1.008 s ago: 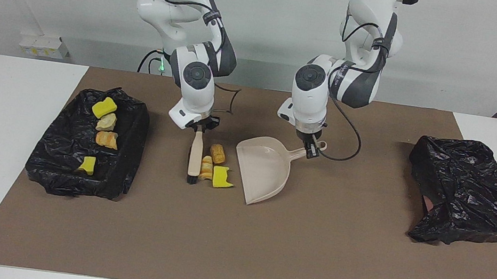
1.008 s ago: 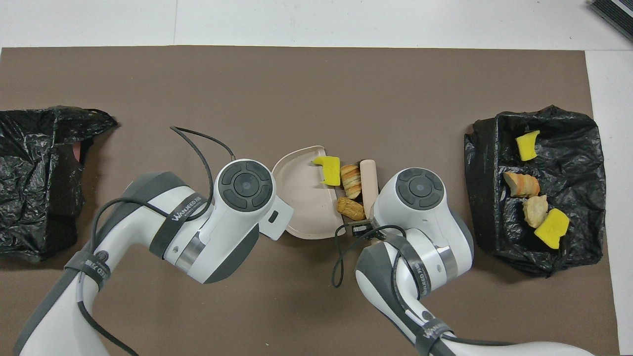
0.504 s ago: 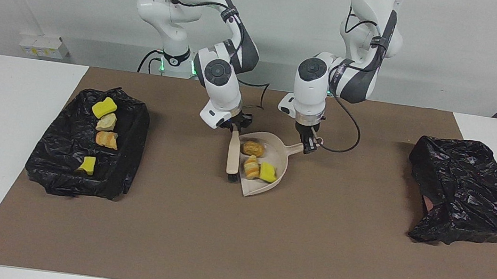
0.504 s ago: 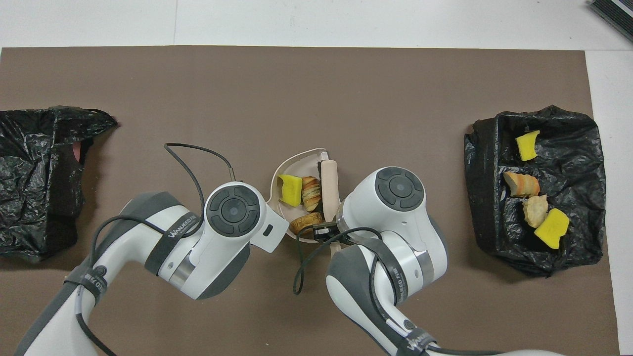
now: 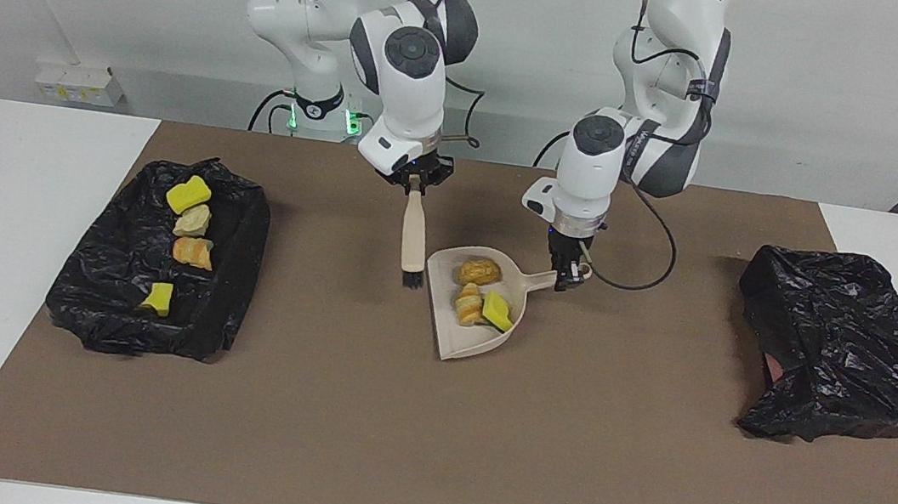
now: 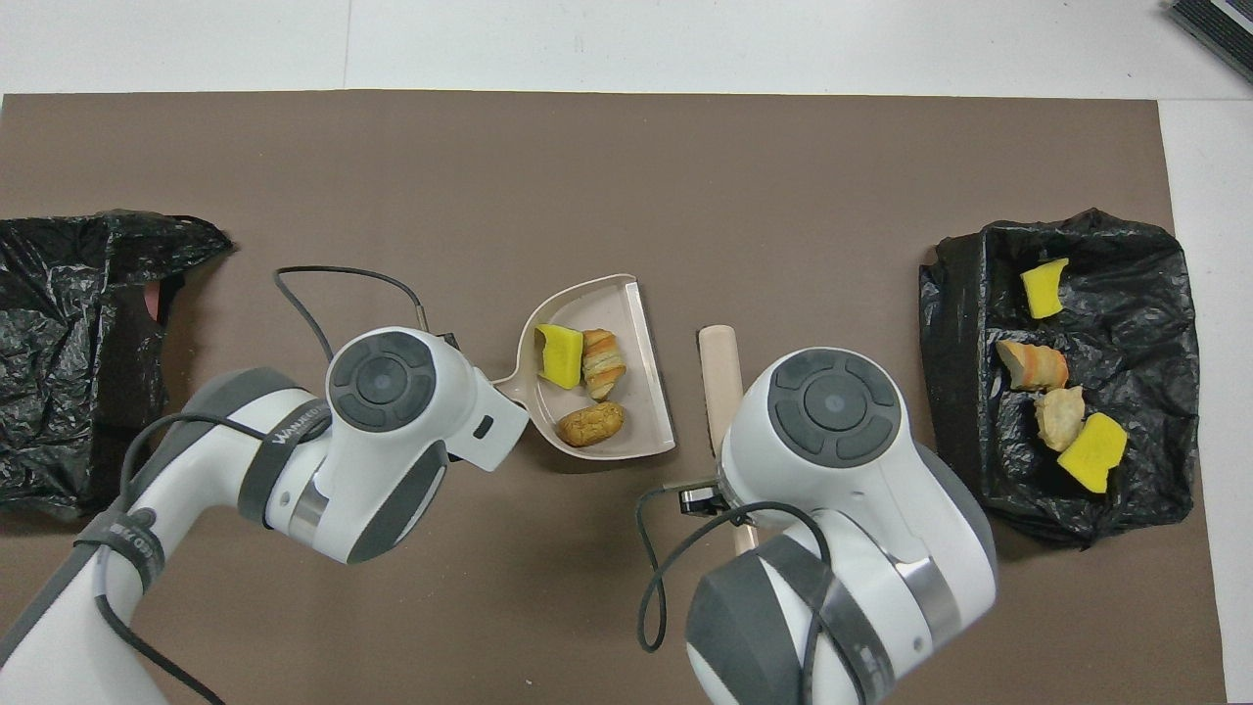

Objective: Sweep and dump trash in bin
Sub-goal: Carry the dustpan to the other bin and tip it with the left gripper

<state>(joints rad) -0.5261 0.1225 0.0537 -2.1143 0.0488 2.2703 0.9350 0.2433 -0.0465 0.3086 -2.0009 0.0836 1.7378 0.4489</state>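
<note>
Three pieces of trash lie in the beige dustpan: a yellow sponge bit, a striped bread lump and a brown bread lump. My left gripper is shut on the dustpan's handle. My right gripper is shut on the top of the brush, which hangs upright, bristles down, beside the dustpan's open edge. The bin, lined with a black bag, stands at the right arm's end of the table and holds several more pieces.
A second crumpled black bag lies at the left arm's end of the table. A brown mat covers the middle of the white table. In the overhead view both wrists cover their grippers.
The brush swept the three loose pieces into the dustpan, then the right gripper rose and lifted it off the mat. The dustpan shifted a little toward the left arm's end.
</note>
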